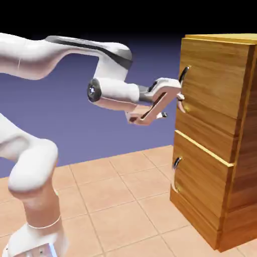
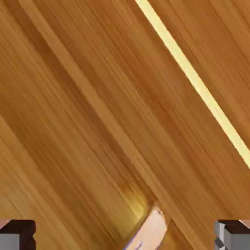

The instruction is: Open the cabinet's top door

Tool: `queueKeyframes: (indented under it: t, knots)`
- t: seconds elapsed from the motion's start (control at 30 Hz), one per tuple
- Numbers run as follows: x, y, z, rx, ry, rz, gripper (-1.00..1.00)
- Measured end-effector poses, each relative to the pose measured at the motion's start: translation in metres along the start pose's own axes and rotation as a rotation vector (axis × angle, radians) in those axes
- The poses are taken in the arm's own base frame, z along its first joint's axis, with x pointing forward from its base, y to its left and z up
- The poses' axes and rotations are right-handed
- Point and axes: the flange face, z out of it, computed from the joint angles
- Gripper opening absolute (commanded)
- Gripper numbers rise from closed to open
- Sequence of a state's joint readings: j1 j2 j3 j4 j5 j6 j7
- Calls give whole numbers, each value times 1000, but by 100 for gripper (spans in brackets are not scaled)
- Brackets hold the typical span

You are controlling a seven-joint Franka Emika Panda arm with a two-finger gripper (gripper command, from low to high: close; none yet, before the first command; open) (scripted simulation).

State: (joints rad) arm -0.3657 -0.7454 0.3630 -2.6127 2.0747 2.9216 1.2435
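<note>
Gripper at the top door's handle, grip not yet made!

The top door (image 1: 213,75) sits shut in the cabinet (image 1: 241,165) at the right; its handle (image 1: 183,75) shows low between the fingertips (image 2: 17,233) in the hand view. The gripper (image 1: 179,98) has its fingers spread, pinching nothing. The danger: closing off-centre, one finger glances off the curved bar and the pull slips free.

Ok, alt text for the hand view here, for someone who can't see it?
Honey-brown wood of the cabinet fills the frame, grain running diagonally, with a bright yellow seam crossing the upper right. A curved metal handle pokes up at the bottom between the tool's two grey fingertips, which stand apart.
</note>
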Motion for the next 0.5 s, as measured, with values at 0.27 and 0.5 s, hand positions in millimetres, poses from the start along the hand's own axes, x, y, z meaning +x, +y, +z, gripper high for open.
queueKeyframes:
  t: [0.27,0.5]
  knots:
    - [-3,18,-1,18,-126,371,0]
    - [-9,37,1,12,-244,692,0]
